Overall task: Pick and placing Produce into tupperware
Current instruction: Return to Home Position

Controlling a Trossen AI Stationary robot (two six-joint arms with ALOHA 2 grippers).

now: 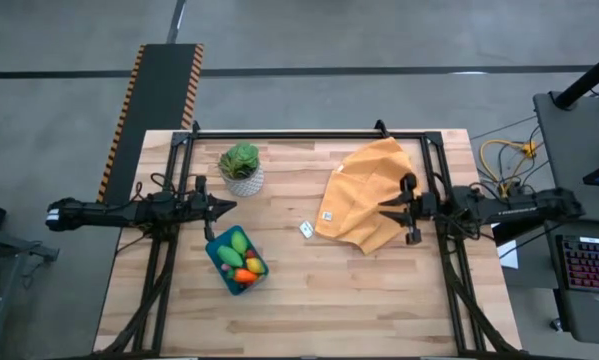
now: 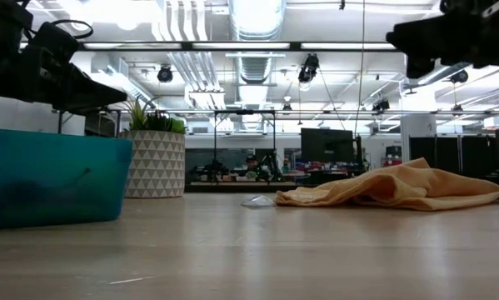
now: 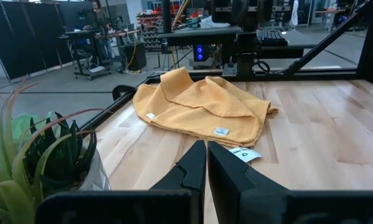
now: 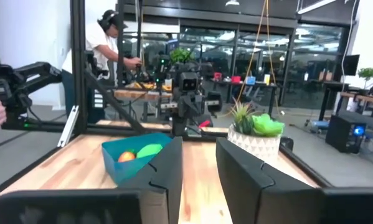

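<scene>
The teal tupperware [image 1: 212, 250] sits on the table's left half, also shown in the low view [image 2: 49, 179] and the right wrist view [image 4: 119, 163]. Produce [image 1: 241, 258] lies inside it: green, yellow, red and orange pieces; a red and a green piece [image 4: 147, 150] peek over its wall. My left gripper [image 1: 225, 207] hovers shut just beyond the tupperware's far side, near the plant pot, fingers [image 3: 195, 163] pointing toward the table's right. My right gripper [image 1: 387, 210] is open [image 4: 198, 165], raised over the orange cloth and facing left.
A leafy plant in a white patterned pot [image 1: 241, 170] stands far-left of centre. A crumpled orange cloth [image 1: 364, 195] lies on the right half, with a small white tag [image 1: 306, 229] beside it. Bare wood spreads along the near edge. A black frame rims the table. A person stands in the room beyond [image 4: 114, 46].
</scene>
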